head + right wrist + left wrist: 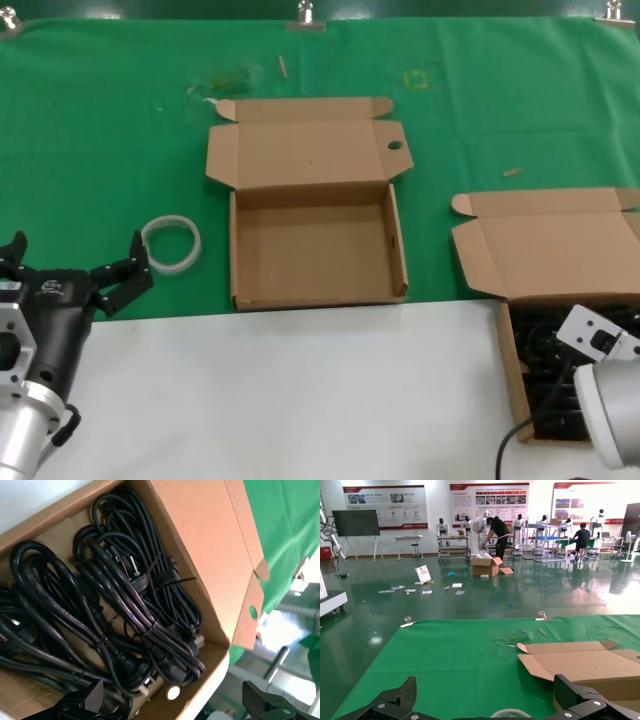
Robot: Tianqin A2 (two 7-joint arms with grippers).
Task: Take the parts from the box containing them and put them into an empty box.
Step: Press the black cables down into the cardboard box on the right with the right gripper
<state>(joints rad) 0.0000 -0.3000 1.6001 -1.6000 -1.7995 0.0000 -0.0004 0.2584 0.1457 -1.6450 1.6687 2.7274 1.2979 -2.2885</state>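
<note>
Sitting untouched in the box containing them [210,570], the parts [115,610] are being shown as several black cable coils, tied and packed side by side; that box is lying at the near right of the table, lid hinged open toward the far side. No transfer is being indicated yet: the empty box [316,250] at centre is being seen bare inside, so every bundle is being judged as left to move. In the right wrist view the coils' long axes are being laid roughly parallel to one another, along the box floor, with plug ends showing; whether these are gathered toward any one wall, and which scene direction that would be, cannot be told. The right gripper [175,707] is being held directly above the cables, fingers spread wide, nothing grasped. The left gripper [112,280] is being parked at the near left, fingers apart and empty, just beside a white ring [172,243] on the green cloth [100,130].
</note>
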